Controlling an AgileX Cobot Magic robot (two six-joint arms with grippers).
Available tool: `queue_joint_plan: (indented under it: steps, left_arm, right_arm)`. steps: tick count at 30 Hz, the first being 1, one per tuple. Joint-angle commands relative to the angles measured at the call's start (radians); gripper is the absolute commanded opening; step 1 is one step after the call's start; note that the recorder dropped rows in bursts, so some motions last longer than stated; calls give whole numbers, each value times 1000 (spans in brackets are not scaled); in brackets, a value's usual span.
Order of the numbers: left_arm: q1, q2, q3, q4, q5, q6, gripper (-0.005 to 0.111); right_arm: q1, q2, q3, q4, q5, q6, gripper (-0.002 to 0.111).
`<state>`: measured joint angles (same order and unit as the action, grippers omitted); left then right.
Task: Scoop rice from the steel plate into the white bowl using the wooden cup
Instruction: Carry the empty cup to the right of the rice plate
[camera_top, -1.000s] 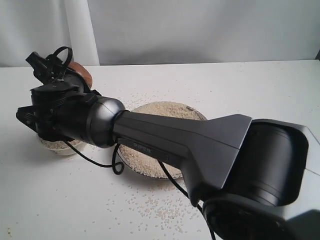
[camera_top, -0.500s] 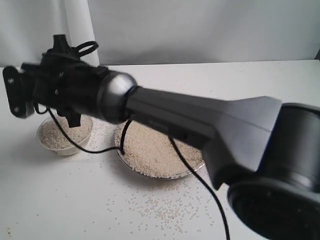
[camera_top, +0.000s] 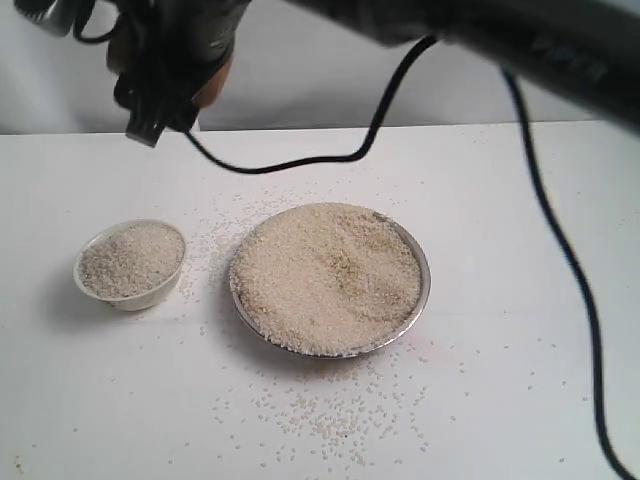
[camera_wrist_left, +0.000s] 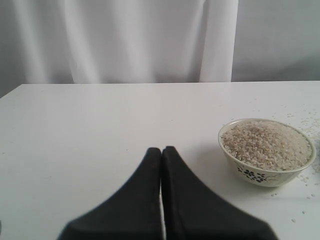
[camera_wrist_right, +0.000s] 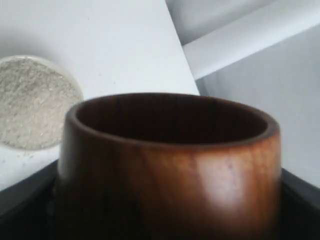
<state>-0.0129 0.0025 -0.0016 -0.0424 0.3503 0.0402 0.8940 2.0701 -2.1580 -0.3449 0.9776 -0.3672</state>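
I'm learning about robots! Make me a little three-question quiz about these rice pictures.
1. True or false: the white bowl has rice in it.
2. The right gripper holds: A) a spoon, B) the wooden cup, C) nothing.
3. Fill in: loose rice lies scattered on the ___ around the steel plate.

Key: 1 true; 2 B; 3 table.

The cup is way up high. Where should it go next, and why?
Probably down onto the table, to the right of the steel plate: the wooden cup looks empty, and the white bowl looks nearly full.
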Motion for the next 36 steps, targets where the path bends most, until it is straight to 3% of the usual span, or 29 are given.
queue_joint_plan:
  steps: [1, 5, 8, 13, 20, 24, 26, 29, 36]
  left_arm:
    - [-3, -3, 2, 0, -6, -4, 0]
    - [-3, -3, 2, 0, -6, -4, 0]
    - [-3, -3, 2, 0, -6, -4, 0]
    - [-3, -3, 2, 0, -6, -4, 0]
    - [-3, -3, 2, 0, -6, -4, 0]
    - [-3, -3, 2, 0, -6, -4, 0]
    - [-3, -3, 2, 0, -6, -4, 0]
    - [-3, -3, 2, 0, -6, -4, 0]
    - [-3, -3, 2, 0, -6, -4, 0]
  right_arm:
    - [-72, -107, 65, 119, 130, -21, 0]
    - [-130, -210, 275, 158, 70, 3, 0]
    - [-176, -306, 549, 161, -120, 63, 0]
    - [-303, -512, 1014, 245, -572, 111, 0]
    - [-523, -732, 1490, 433, -1112, 118, 0]
    - [-570, -785, 1702, 421, -1454, 248, 0]
    - [-574, -783, 1821, 381, -1707, 306, 0]
    - [-575, -750, 1948, 371, -1994, 303, 0]
    - [-643, -553, 1969, 308, -2013, 230, 0]
